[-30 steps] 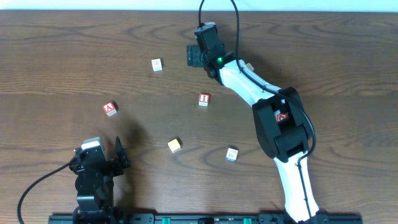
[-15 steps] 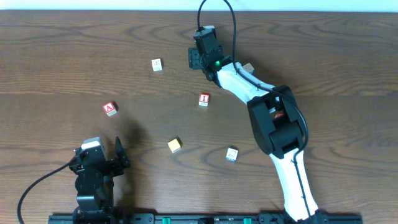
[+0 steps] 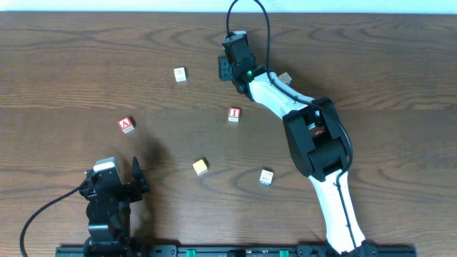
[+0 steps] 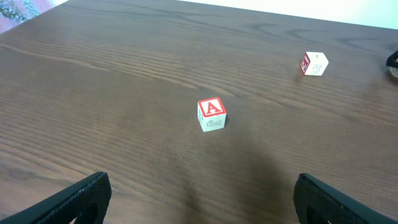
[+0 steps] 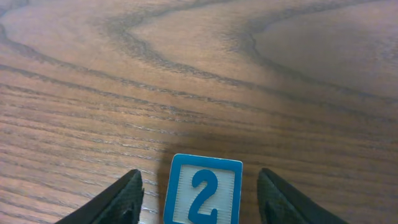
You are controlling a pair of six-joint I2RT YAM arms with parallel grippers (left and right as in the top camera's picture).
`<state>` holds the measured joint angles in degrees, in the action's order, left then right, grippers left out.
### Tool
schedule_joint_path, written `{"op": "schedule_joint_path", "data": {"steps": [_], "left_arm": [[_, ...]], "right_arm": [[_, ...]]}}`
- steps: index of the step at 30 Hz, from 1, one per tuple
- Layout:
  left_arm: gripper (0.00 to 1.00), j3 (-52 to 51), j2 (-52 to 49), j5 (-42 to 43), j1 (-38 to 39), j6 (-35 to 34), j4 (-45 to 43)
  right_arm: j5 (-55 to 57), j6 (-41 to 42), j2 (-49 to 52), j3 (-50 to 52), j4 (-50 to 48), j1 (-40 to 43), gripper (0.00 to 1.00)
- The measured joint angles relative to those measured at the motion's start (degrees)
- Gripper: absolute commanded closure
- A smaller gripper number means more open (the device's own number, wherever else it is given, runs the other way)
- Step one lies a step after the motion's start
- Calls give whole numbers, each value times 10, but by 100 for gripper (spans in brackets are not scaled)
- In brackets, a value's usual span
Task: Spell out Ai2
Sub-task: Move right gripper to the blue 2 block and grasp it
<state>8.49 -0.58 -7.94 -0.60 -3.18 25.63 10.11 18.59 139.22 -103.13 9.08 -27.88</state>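
2 block (image 5: pixel 204 196) lies flat, numeral up, on the table (image 3: pixel 385 64) at its far side, between the spread fingers of the right gripper (image 5: pixel 200 186). A gap shows on each side, so nothing is grasped. A block (image 3: pixel 126 124) lies left of centre. I block (image 3: pixel 234 113) lies near the middle, well apart from both. Left gripper (image 4: pixel 202 199) hangs at the near edge, fingers released and empty, facing the A block.

The 2 block (image 5: pixel 203 198) sits on the table (image 5: pixel 186 74) between the right gripper's (image 5: pixel 199 180) fingers, touching neither. Ahead of the left gripper (image 4: pixel 202 183) lies the A block (image 4: pixel 212 114); a small block (image 4: pixel 313 63) lies farther ahead, rightward.
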Motion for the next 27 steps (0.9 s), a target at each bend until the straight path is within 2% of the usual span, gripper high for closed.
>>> {"op": "schedule_joint_path", "data": {"steps": [3,7,13,27], "left_arm": [[5,0,0,0,0,0,0],[5,0,0,0,0,0,0],[5,0,0,0,0,0,0],[5,0,0,0,0,0,0]], "right_arm": [[0,-1,0,0,1,0,56],[0,0,0,0,3,0,57],[0,0,0,0,5,0,68],[0,0,0,0,7,0,69]]}}
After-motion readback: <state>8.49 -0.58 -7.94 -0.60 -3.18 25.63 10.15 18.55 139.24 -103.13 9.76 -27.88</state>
